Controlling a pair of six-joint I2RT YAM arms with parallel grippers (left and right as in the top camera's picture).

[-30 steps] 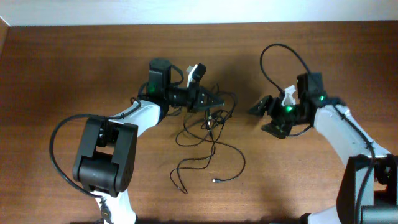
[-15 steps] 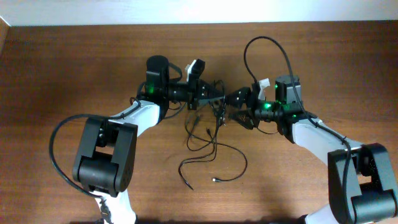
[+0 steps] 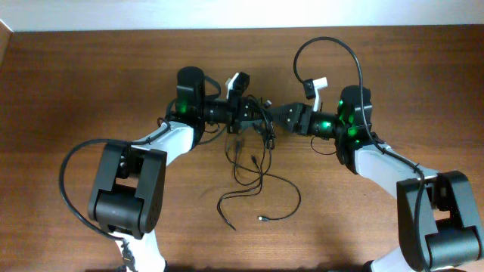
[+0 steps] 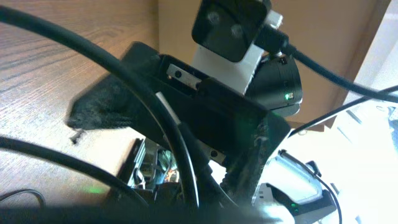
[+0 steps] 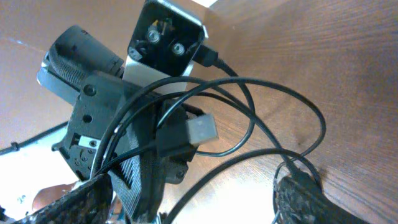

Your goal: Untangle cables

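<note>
Black wire-thin cables [image 3: 255, 160]: sprawling tangled on brown wooden desk [image 3: 76, 91], upper loops hanging from left hand [image 3: 259, 121].
Left hand: clamping closed on the cables.
Right hand [image 3: 277, 119]: standing spread wide, fingers straddling strands beside left hand.

Thin black flexible cables [image 3: 259, 176]: several wire-thin cords in one tangled bundle, mid-table on brown wooden table top [image 3: 91, 83]. Upper part bunched tight, pinched at tip of left gripper [image 3: 263, 124], strands looped and overlapping. Lower part trails loose on wood toward robot bases in open curves. Two free ends lie apart, one with small pale plug tip [image 3: 262, 219]. Right wrist view: flat silver rectangular plug [image 5: 202, 129] on black boot, amid crossing loops. Left wrist view: strands close to lens, blurred.
</note>
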